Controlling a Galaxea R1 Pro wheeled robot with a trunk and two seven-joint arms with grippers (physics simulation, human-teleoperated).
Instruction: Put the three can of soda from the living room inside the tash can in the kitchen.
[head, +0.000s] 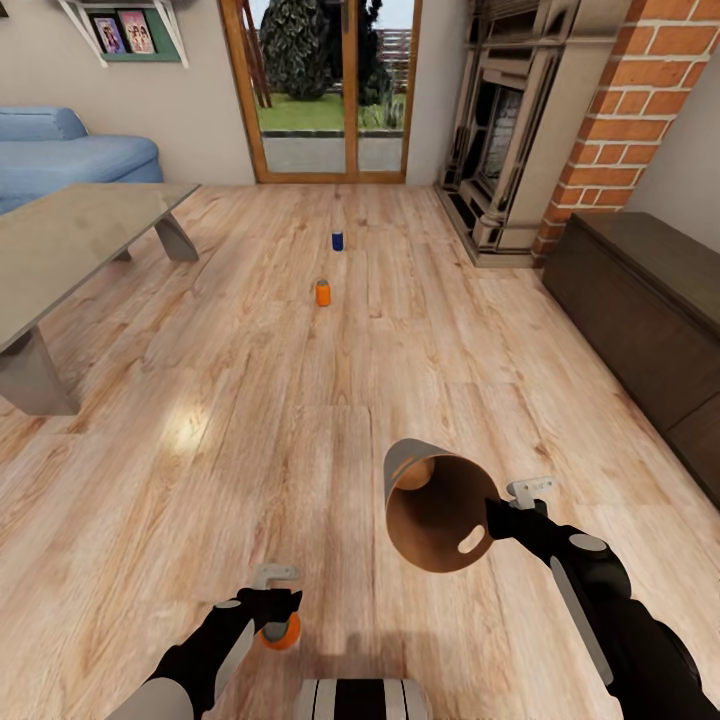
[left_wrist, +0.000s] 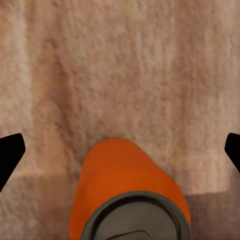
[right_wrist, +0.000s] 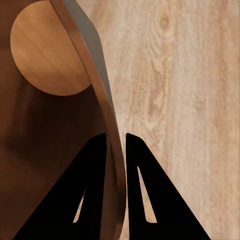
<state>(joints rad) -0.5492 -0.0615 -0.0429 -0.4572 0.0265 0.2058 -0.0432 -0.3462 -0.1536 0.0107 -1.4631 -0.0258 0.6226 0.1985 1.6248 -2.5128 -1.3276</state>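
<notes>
I am in the living room. A dark blue soda can (head: 337, 240) and an orange one (head: 323, 292) stand on the wood floor ahead. A second orange can (head: 282, 632) sits just under my left gripper (head: 275, 605). In the left wrist view that can (left_wrist: 125, 180) shows its silvery top, and the left gripper (left_wrist: 120, 150) is open with its fingertips wide apart and clear of it. My right gripper (head: 497, 520) is shut on the rim of the trash can (head: 440, 505), held tilted with its brown inside facing me. In the right wrist view the right gripper (right_wrist: 116, 137) pinches the bin's wall (right_wrist: 45, 140).
A grey low table (head: 70, 240) and blue sofa (head: 70, 155) stand at the left. The brick fireplace (head: 520, 130) and a dark cabinet (head: 640, 300) line the right side. Wood-framed glass doors (head: 330, 90) are straight ahead. Plank floor runs between me and the far cans.
</notes>
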